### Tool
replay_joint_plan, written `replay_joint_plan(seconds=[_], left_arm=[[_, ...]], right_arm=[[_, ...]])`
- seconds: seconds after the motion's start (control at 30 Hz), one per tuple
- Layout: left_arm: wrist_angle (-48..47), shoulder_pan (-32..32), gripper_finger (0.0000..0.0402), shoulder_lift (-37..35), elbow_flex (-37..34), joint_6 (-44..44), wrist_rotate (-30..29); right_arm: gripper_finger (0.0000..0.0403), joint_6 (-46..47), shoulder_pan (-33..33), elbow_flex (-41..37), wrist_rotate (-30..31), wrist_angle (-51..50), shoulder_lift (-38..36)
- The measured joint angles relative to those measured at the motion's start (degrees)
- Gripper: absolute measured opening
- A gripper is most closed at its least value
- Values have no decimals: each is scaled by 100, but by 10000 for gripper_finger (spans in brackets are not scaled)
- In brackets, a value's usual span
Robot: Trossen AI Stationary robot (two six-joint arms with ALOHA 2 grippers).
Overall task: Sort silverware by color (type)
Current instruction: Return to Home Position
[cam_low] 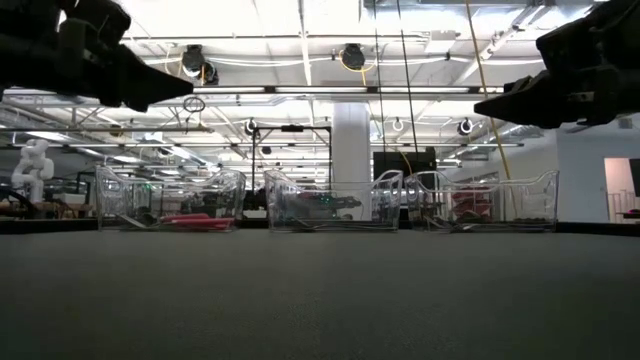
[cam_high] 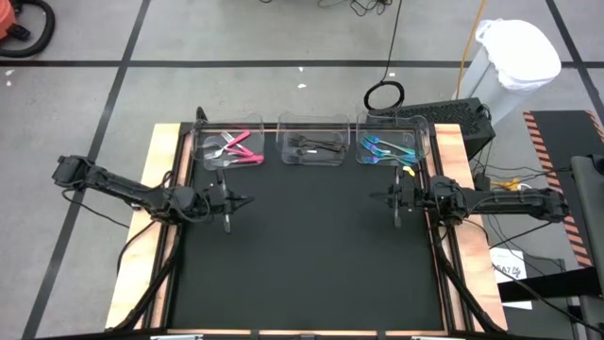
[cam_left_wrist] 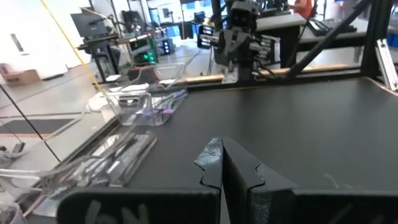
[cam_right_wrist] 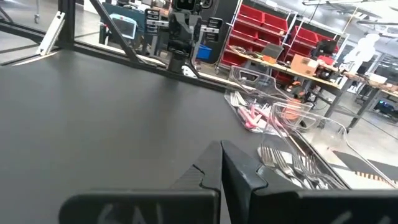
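Observation:
The silverware lies in three clear bins along the table's far edge: pink-handled pieces [cam_high: 238, 149] in the left bin, black ones [cam_high: 316, 146] in the middle bin, blue-handled ones [cam_high: 385, 148] in the right bin. My left gripper [cam_high: 247, 199] hovers shut over the mat's left side, pointing level toward the right. My right gripper [cam_high: 375, 197] hovers shut over the mat's right side, pointing left. Neither holds anything.
The black mat [cam_high: 311, 255] lies bare between the arms and toward the near edge. Wooden rails [cam_high: 160, 189] border the table left and right. A white bagged bin [cam_high: 514, 57] and cables stand on the floor beyond the far right corner.

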Motion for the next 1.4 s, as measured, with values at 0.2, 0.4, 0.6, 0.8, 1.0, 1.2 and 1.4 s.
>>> replay_joint_plan(seconds=[0.2,0.4,0.6,0.8,1.0,1.2,1.4], left_arm=[[286,3,3,-312,-557,-133,-27],[148,4,3,-579,-561,-202,81],[-190,4,3,-884,-561,-75,114],[-848,8,3,-1501,-564,178,91],[-1715,115,3,-2286,-566,363,-125],[-1847,461,3,-3086,-566,667,482],[-2794,1032,3,-3916,-568,497,1091]], right_arm=[[0,-11,-24,0,-2,-2,1],[0,-38,-24,0,7,-2,2],[0,-29,-22,0,-4,-4,2],[0,-26,-22,-2,-6,0,0],[0,-22,-22,-2,-6,-2,0],[0,-22,-22,-2,-6,-2,0],[0,-30,-22,-2,-9,-1,0]])
